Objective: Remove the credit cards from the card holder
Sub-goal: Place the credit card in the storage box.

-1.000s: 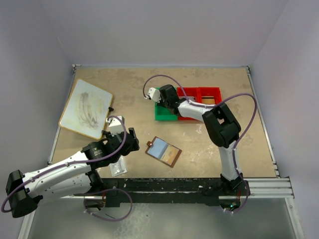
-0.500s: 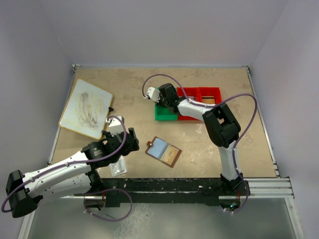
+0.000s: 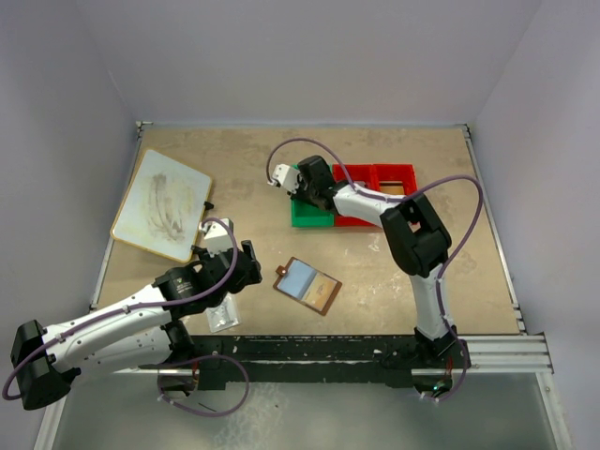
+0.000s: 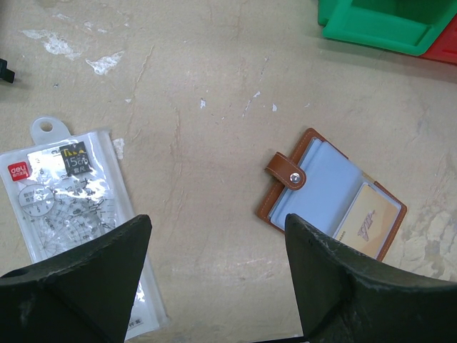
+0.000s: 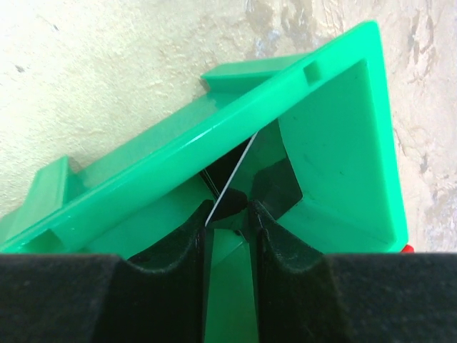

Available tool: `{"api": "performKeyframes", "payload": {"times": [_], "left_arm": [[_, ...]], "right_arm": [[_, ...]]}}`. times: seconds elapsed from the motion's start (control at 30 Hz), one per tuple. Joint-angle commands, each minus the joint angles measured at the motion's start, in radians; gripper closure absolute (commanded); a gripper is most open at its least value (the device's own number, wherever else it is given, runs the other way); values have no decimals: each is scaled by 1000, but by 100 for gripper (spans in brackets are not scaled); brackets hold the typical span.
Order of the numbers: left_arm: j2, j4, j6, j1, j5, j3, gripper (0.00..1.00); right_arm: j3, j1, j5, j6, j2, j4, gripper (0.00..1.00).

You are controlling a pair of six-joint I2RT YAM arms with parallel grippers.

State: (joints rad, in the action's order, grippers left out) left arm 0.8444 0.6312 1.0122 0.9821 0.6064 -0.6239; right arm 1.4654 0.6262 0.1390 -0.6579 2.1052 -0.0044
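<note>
The brown card holder [image 3: 307,284] lies open on the table, and a golden tan credit card [image 4: 368,221] sits in its right pocket beside the bluish pocket [image 4: 332,179]. My left gripper [image 3: 246,264] hovers open just left of it; in the left wrist view the gripper [image 4: 218,229] has only bare table between its fingers. My right gripper [image 3: 302,190] points down into the green bin [image 3: 309,217]. In the right wrist view its jaws [image 5: 227,214] stand slightly apart. A thin credit card [image 5: 232,179], seen edge-on, leans inside the bin against the left fingertip [image 5: 202,239].
Two red bins [image 3: 377,180] adjoin the green bin on its right. A clear speckled packet [image 4: 68,200] lies near my left gripper. A white board [image 3: 164,202] rests at the back left. The table's walls rise on three sides.
The right gripper's jaws have parted a little over the green bin and the wrist has shifted slightly left. The left arm and the card holder have not moved.
</note>
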Motion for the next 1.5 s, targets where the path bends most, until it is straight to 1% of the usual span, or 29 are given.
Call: {"api": "performKeyframes", "payload": {"times": [0.0, 0.17, 0.5, 0.7, 0.8, 0.93, 1.1, 1.2, 1.3, 1.47], "left_arm": [[-2, -6, 17, -4, 22, -13, 27], [1, -11, 18, -3, 20, -11, 27], [15, -16, 14, -3, 12, -13, 27], [1, -17, 13, -3, 20, -17, 27], [4, -16, 12, -3, 27, -26, 27], [10, -16, 10, -4, 27, -34, 27], [11, -10, 17, -4, 29, -33, 28], [6, -8, 20, -3, 30, -32, 28], [-2, 6, 23, -3, 34, -33, 28], [-24, 14, 27, -4, 47, -27, 28]], "right_arm": [[47, -7, -81, 51, -31, 2, 70], [48, -11, -61, 78, -51, 32, 69], [36, -13, -40, 90, -30, 8, 69], [20, -13, -88, 133, -56, 18, 69], [24, -13, -54, 139, -39, 19, 69], [24, -13, -49, 152, -9, 19, 69], [7, -14, 26, 182, 13, 87, 70], [16, -13, 38, 208, 22, 108, 70], [-2, -13, 20, 249, -24, 139, 70], [-56, -13, 7, 325, -187, 195, 69]]}}
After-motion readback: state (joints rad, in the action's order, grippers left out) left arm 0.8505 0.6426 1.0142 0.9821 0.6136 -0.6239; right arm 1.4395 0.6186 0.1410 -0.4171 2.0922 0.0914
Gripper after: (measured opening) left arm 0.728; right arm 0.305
